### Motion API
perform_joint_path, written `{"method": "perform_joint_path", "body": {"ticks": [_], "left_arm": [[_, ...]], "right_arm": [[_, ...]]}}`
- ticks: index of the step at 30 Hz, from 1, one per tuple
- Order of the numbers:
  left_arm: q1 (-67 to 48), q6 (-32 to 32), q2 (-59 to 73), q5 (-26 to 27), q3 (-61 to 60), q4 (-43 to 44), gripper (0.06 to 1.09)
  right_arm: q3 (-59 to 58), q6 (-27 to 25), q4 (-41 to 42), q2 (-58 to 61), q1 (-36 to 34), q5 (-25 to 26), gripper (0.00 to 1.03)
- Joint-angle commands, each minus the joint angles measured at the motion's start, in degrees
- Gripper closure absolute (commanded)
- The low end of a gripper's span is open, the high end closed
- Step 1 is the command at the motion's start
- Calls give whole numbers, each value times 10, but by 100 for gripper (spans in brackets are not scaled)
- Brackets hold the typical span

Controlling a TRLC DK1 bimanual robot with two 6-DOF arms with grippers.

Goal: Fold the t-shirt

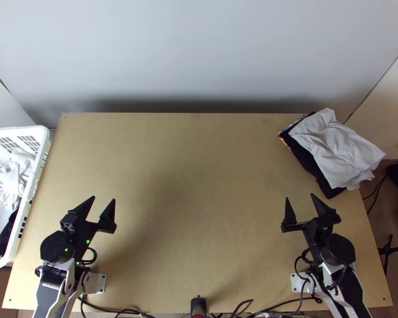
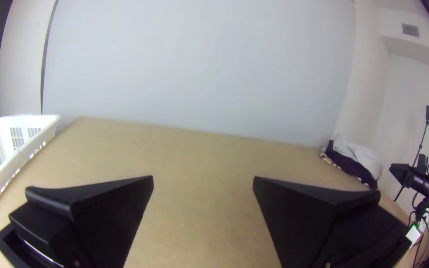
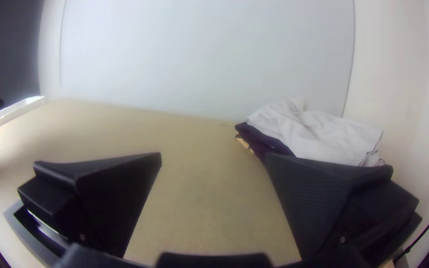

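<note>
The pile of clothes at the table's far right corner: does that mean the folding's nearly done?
Partly, it seems. The pile, light grey cloth over dark, looks already folded, if loosely. Nothing is in hand: the left gripper and right gripper are both open. White cloth and dark cloth lie bunched in the basket, probably still to be folded.

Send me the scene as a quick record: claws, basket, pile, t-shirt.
left claw: open, empty, near left
right claw: open, empty, near right
basket: white, at left edge; white cloth and black cloth bunched inside
pile: far right corner, light grey cloth over dark cloth
t-shirt: cannot tell which
</note>
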Motion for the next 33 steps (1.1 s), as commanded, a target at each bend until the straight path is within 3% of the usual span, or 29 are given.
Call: {"method": "perform_joint_path", "body": {"ticks": [1, 8, 12, 22, 28, 33], "left_arm": [[0, 0, 0, 0, 0, 1, 11], [0, 0, 0, 0, 0, 1, 11], [-7, 0, 0, 0, 0, 1, 11], [-3, -5, -1, 0, 6, 24, 11], [59, -7, 56, -6, 110, 29, 11], [149, 23, 296, -6, 338, -89, 11]], "right_arm": [[0, -1, 0, 0, 0, 1, 5], [0, -1, 0, 0, 0, 1, 5], [0, 94, -18, -1, 4, 1, 5], [5, 33, 27, 24, -35, 2, 5], [144, 11, 19, 214, -103, 3, 5], [405, 43, -172, 475, -132, 2, 5]]}}
